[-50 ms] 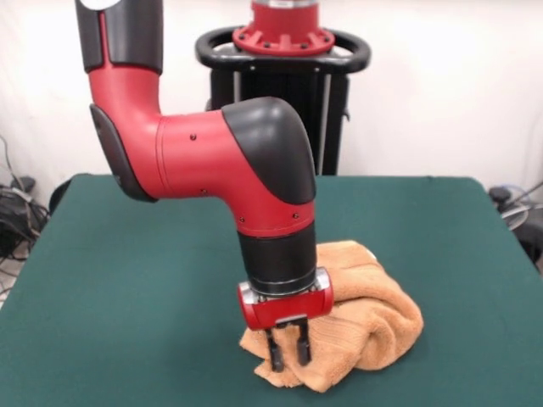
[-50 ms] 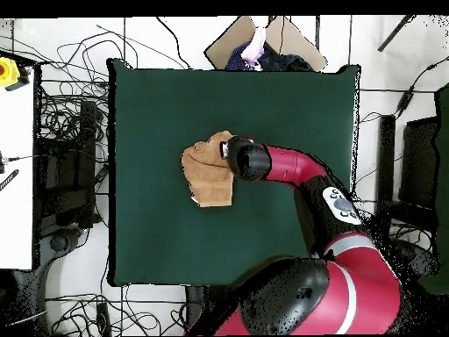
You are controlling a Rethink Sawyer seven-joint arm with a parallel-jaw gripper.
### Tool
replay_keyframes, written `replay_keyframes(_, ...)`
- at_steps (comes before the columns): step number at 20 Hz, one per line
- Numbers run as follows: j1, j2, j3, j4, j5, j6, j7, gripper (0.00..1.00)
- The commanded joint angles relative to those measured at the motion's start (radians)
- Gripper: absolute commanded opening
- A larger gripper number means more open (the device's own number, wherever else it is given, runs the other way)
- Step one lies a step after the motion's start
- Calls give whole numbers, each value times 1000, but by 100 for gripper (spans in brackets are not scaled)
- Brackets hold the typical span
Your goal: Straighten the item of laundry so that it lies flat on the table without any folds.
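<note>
On the table (image 1: 127,254), the towel (image 1: 373,318) lies bunched and folded.

arm (image 2: 289,167) hides towel's (image 2: 207,171) edge overhead, pincer (image 1: 288,349) grip unclear

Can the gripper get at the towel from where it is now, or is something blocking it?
Probably yes. The gripper hangs right at the near edge of the bunched towel, its fingers against the cloth. Nothing else lies on the green table around it, so the way looks free.
</note>
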Motion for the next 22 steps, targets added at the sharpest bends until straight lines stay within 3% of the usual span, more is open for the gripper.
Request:
replay_keyframes(1,43,161,-74,18,-7,-158,239,0)
replay_keyframes(17,80,138,-113,18,44,-134,228,0)
replay_keyframes(22,58,87,-91,61,58,-97,214,0)
